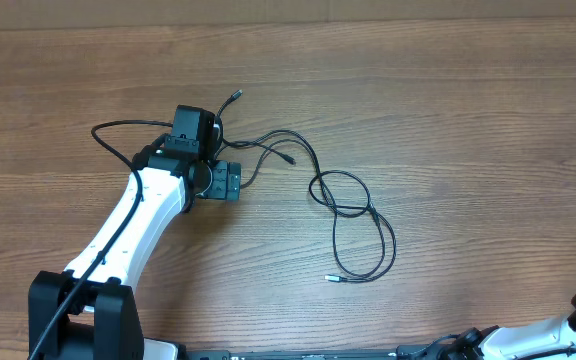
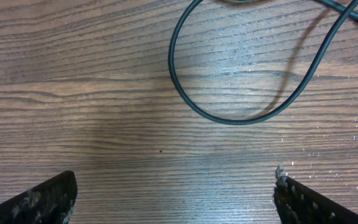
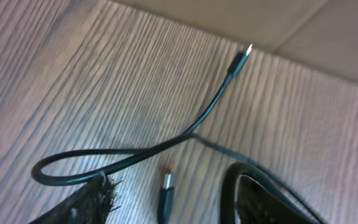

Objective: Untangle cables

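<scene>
Overhead: the cables [image 1: 366, 210] lie loose on the table [image 1: 448, 100], strung from 10 o'clock of centre down towards 5 o'clock; the left gripper [image 1: 196, 130] sits over their upper-left bunch, with strands running out above and to the right of it
Left wrist: its fingers [image 2: 42, 199] stand wide apart and hold nothing; a cable loop [image 2: 235, 122] lies on the wood at 12 o'clock, clear of them
Right wrist: the right gripper [image 3: 173, 186] has its jaws spread; one cable crosses the left finger's tip, a plug end [image 3: 166, 182] lies in the gap, and I cannot tell whether anything is gripped
</scene>
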Robot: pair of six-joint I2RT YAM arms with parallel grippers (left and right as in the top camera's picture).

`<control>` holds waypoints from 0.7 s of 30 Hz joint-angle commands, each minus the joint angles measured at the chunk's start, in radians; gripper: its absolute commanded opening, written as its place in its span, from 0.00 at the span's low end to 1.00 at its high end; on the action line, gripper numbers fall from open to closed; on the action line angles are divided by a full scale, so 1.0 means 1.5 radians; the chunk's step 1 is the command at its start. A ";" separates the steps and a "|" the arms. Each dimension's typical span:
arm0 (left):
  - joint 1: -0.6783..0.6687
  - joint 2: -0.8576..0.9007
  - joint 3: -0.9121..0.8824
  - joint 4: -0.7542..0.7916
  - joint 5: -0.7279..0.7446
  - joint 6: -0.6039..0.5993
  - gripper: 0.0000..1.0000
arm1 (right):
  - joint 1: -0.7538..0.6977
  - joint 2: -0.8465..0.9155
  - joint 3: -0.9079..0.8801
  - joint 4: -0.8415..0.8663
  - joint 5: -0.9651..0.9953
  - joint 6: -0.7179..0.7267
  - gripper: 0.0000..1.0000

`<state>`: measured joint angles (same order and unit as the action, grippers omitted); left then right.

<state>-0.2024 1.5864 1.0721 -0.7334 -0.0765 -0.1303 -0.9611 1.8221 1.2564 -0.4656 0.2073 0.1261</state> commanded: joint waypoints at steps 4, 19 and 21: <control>-0.001 -0.003 -0.003 0.001 -0.006 0.008 1.00 | 0.000 -0.007 0.009 -0.057 -0.129 0.005 0.77; -0.001 -0.003 -0.003 0.001 -0.006 0.008 1.00 | 0.000 -0.244 0.010 -0.149 -0.209 0.009 1.00; -0.001 -0.003 -0.003 0.001 -0.006 0.008 1.00 | 0.000 -0.277 0.010 -0.153 -0.209 0.023 1.00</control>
<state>-0.2024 1.5864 1.0721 -0.7330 -0.0761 -0.1303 -0.9607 1.4815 1.2564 -0.6903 -0.0925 0.1349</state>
